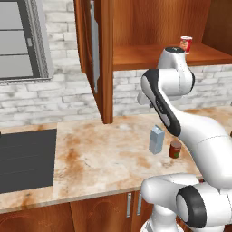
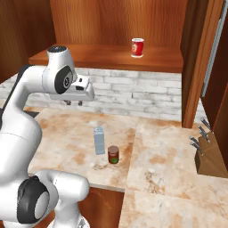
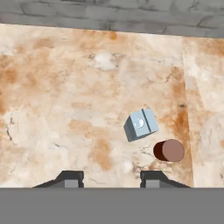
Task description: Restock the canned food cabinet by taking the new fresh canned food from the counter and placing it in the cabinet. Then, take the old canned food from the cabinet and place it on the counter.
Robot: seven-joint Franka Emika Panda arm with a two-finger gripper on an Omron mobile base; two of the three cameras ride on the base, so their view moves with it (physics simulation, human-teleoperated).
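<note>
The small dark red-brown cylindrical can with a green mark [image 2: 113, 154] stands upright on the beige marble-look counter with rusty stains [image 2: 160, 169], near its front edge. Just beside the can, on its wall side, stands a grey-blue carton [image 2: 99, 140]; the two look close but apart. High above the can, the two-finger gripper [image 3: 112, 178] points down at the counter, fingertips spread with nothing between them. The red can with a white top and bottom rim sits on the shelf of the reddish-brown wooden cabinet [image 2: 107, 55]. A wooden knife block [image 2: 209, 153] stands well apart from the dark can.
</note>
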